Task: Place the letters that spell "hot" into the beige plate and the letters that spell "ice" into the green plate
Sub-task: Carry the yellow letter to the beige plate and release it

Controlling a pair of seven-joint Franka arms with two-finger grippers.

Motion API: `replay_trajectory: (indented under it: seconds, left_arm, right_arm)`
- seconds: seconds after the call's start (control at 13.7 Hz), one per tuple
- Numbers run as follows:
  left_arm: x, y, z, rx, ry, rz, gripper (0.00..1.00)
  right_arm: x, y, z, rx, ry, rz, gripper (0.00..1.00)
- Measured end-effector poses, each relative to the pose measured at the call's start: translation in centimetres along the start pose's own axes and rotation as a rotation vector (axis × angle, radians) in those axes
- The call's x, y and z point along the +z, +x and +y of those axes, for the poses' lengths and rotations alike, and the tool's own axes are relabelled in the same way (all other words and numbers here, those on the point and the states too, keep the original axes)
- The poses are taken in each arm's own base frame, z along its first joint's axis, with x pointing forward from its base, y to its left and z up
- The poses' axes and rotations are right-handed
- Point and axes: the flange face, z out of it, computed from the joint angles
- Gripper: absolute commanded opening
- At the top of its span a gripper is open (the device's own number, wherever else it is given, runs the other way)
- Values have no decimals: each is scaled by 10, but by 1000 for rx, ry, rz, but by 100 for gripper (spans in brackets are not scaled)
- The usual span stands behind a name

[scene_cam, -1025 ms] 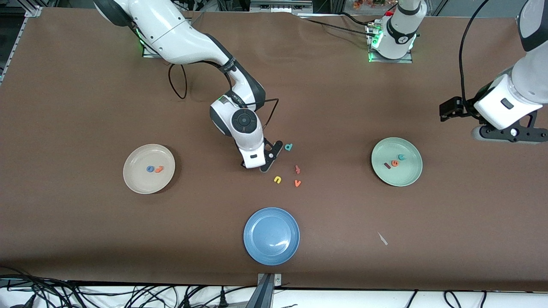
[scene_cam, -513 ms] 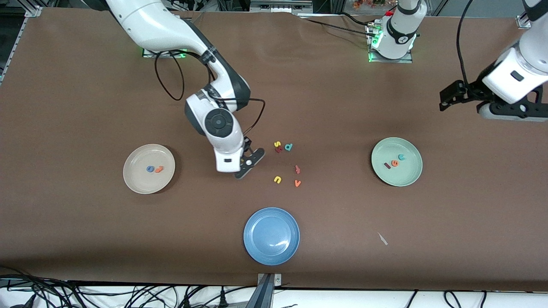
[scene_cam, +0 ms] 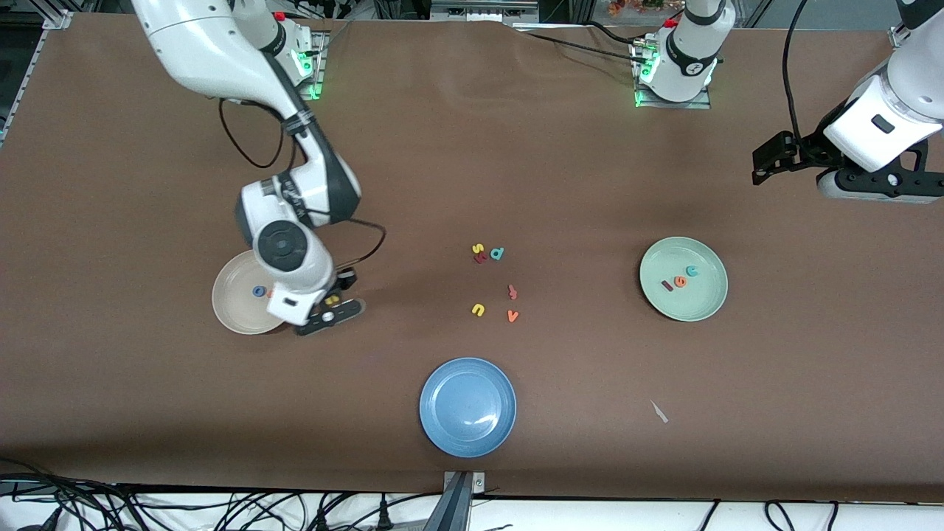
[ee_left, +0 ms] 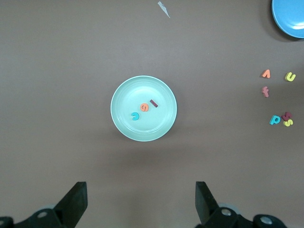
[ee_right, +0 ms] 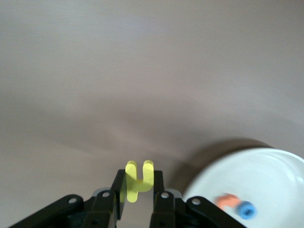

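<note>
The desk [scene_cam: 147,405] carries the beige plate [scene_cam: 234,310], my landmark. Toward the left arm's end from it sits the green plate [scene_cam: 684,302], holding the "i" [scene_cam: 667,285], "e" [scene_cam: 680,281] and "c" [scene_cam: 692,271]. Over the beige plate's edge, the right pincer [ee_right: 138,192] pinches the yellow "h" [ee_right: 137,183]; "o" [scene_cam: 259,291] lies in it. The left pincer [ee_left: 141,199] waits spread above the desk.

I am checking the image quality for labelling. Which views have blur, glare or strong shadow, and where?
Front view: sharp, with a small glare spot on the blue plate and soft shadows beside the plates. Left wrist view: sharp, evenly lit, the green plate casting a faint shadow. Right wrist view: the yellow "h" in the right gripper is soft, the beige plate and its letters blurred.
</note>
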Motion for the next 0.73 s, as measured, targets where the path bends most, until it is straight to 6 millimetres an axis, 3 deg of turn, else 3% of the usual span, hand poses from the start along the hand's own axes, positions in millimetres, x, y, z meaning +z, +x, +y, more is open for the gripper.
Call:
replay_trajectory:
  seconds: [0.22,0.44,0.51,0.59,0.73]
  left_arm:
    - [0,0,-2,-4,0,-4,100]
    - [0,-1,1,2,0,-4,100]
    - [1,-1,2,4,1,-5,100]
    - [1,-1,3,6,1,-5,100]
    - [1,-1,3,6,1,-6,100]
  right_arm:
    - [24,-14,65,134,-13,0,0]
    - [46,-29,100,247,21,-14,0]
    - [49,-32,104,277,32,-19,36]
    - [51,-33,103,307,46,-24,99]
    - [46,-32,103,354,81,-14,100]
